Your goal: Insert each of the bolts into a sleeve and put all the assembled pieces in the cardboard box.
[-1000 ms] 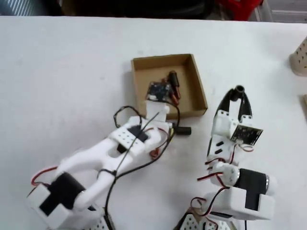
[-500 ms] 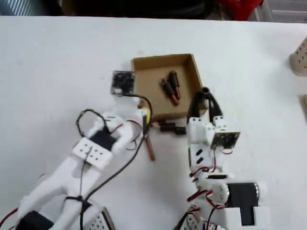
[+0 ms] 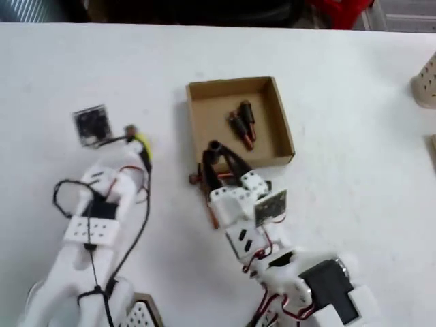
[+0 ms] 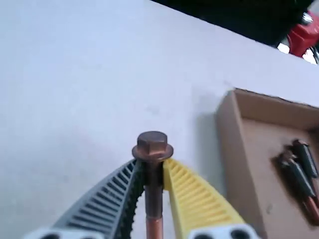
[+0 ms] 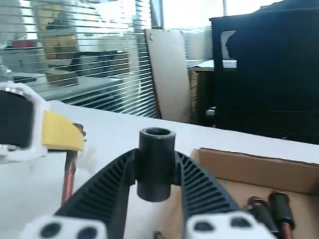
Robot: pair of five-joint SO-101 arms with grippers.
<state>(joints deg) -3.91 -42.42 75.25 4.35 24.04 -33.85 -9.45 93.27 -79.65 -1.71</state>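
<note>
Bolt clamped in left claw, sleeve clamped in right claw; shank to be aligned with bore before push.

You get bright, even light over the white table, nearly washed out in the high view, with only soft, faint shadows. In the right wrist view, daylight glares through the window blinds, and the black sleeve stands out against the white table.

Right arm crowds the cardboard box; free table lies beyond.
</note>
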